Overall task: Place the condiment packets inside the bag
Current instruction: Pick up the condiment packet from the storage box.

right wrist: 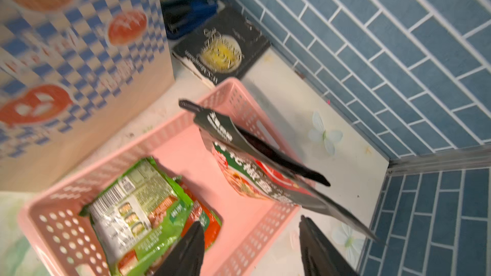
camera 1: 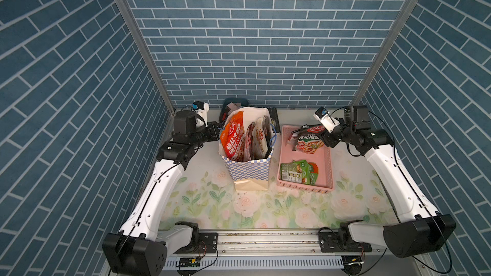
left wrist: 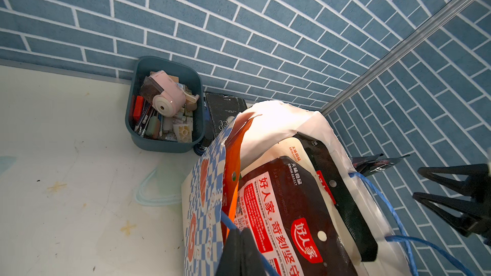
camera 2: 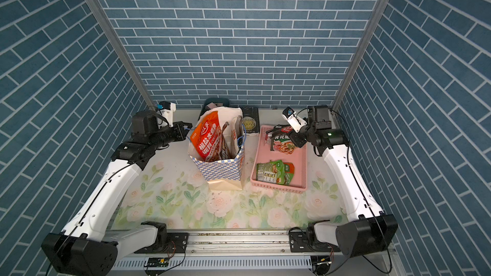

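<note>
Your left gripper [left wrist: 240, 234] is clenched on the bag [camera 1: 251, 171] cord [left wrist: 227, 220], right gripper [right wrist: 251, 221] open: pinch the black packet [right wrist: 247, 173] top squarely.

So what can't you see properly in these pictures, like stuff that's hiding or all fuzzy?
- Both top views: floor of the bag hidden under standing condiment packets.
- Both top views: dark teal bin mostly behind the bag.
- Right wrist view: green packets blurred; top one covers those beneath.
- Left wrist view: left gripper, shut on the blue cord handle, partly cut off by the picture's edge.
</note>
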Action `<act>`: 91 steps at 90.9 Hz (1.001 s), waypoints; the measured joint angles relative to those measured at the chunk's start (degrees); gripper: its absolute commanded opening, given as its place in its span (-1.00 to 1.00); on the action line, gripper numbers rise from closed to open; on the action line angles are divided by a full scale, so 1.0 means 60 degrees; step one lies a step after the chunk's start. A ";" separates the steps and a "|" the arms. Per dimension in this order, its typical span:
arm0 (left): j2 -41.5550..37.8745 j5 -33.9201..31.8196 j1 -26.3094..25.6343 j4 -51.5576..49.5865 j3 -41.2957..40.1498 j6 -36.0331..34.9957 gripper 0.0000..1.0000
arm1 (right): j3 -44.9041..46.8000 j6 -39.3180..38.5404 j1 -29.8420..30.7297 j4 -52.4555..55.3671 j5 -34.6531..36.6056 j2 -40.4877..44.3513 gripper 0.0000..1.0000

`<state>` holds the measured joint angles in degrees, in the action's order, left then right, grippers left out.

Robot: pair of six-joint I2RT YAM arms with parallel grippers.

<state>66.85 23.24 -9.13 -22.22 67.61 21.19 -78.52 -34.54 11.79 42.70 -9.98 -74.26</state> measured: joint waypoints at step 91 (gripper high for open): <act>0.0182 -0.0007 0.0000 0.0040 -0.0007 -0.0069 -0.86 | 0.1118 -0.4095 -0.0080 -0.1450 0.0310 -0.0397 0.17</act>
<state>67.94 23.20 -9.13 -21.98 67.57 20.78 -71.81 -59.11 11.31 34.00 -8.12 -76.64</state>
